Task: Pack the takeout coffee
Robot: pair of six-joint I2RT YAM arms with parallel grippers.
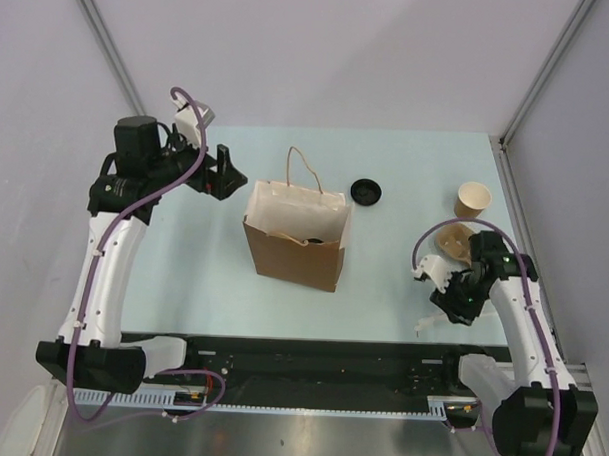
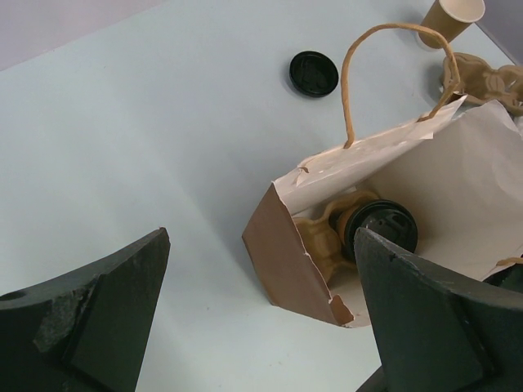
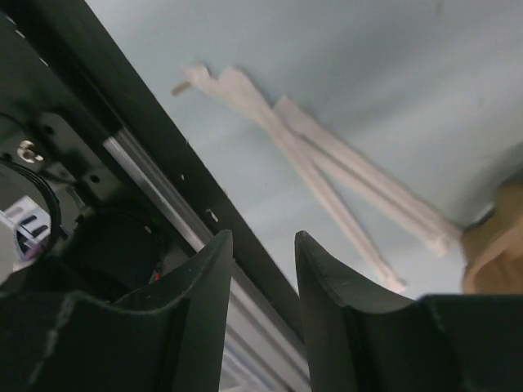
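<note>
My left gripper (image 2: 261,245) hangs with its fingers wide apart and nothing between them. Just ahead of it and below stands the paper bag (image 2: 286,269), mouth open. Down inside, a moulded carrier (image 2: 323,237) holds the takeout coffee (image 2: 380,229), of which I see the black lid and part of the tan side. I take that cup as packed.

Further out past the bag lies a loose lid (image 2: 314,73) flat on the table (image 2: 147,147). Beyond it, well away from this gripper, stands an open cup (image 2: 452,16) with a second carrier (image 2: 490,77) just beside it. If that cup goes too, it needs lidding and bagging; that part is not done.

My right gripper (image 3: 261,245) has its fingers close, a narrow gap between them, gripping nothing. Just ahead of them lie white paper-wrapped sticks (image 3: 327,171), crossed on the table.

My left finger and the bag wall hide the carrier's other pocket, so I cannot tell whether it is filled. The packed cup's body is partly hidden. In the right wrist view the tan carrier is cut off. I cannot tell what the open cup holds.
</note>
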